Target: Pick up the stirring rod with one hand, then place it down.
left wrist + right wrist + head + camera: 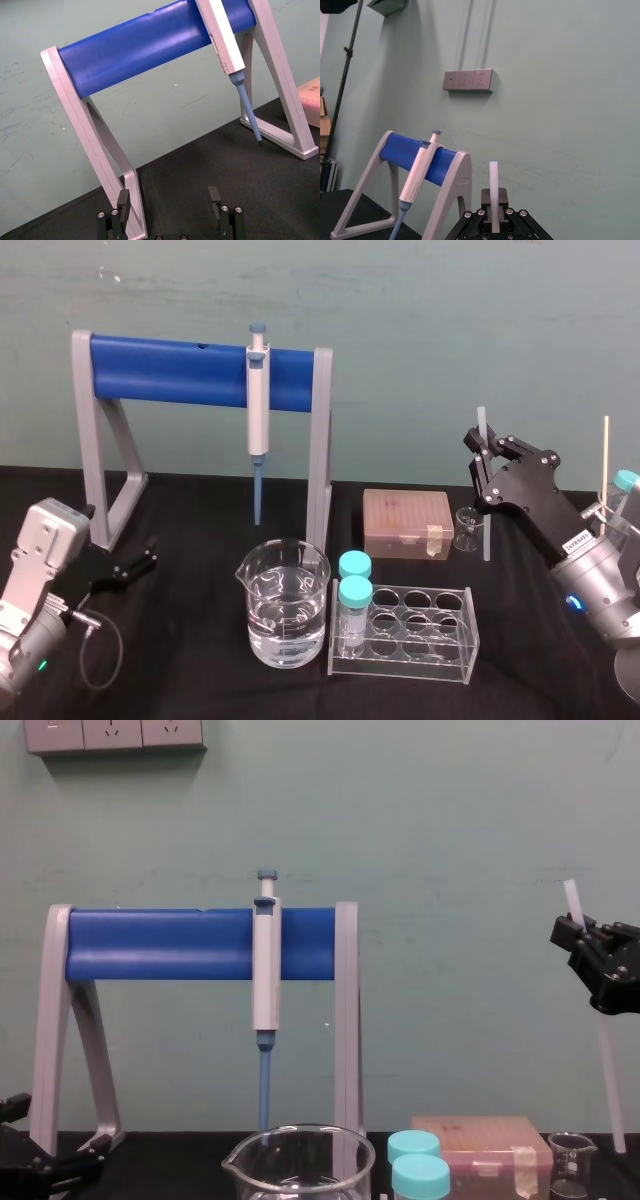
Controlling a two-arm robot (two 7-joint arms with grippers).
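The stirring rod [485, 510] is a thin translucent white stick standing nearly upright at the right of the table. My right gripper [487, 453] is shut on its upper part, with a short end sticking out above the fingers. The chest view shows the stirring rod [606, 1070] running down from the right gripper [574, 932] to just right of the small beaker [572, 1161]. I cannot tell whether its lower end touches the table. The right wrist view has the rod [493, 185] clamped between the right gripper [494, 207] fingers. My left gripper [138, 564] rests open at the left, by the stand's foot.
A grey and blue pipette stand [200, 368] holds a blue-tipped pipette [259, 410]. In front stand a large beaker of water [285, 605] and a clear tube rack [420, 635] with two teal-capped tubes. A tan tip box [407, 523] and the small beaker [467, 528] lie near the rod.
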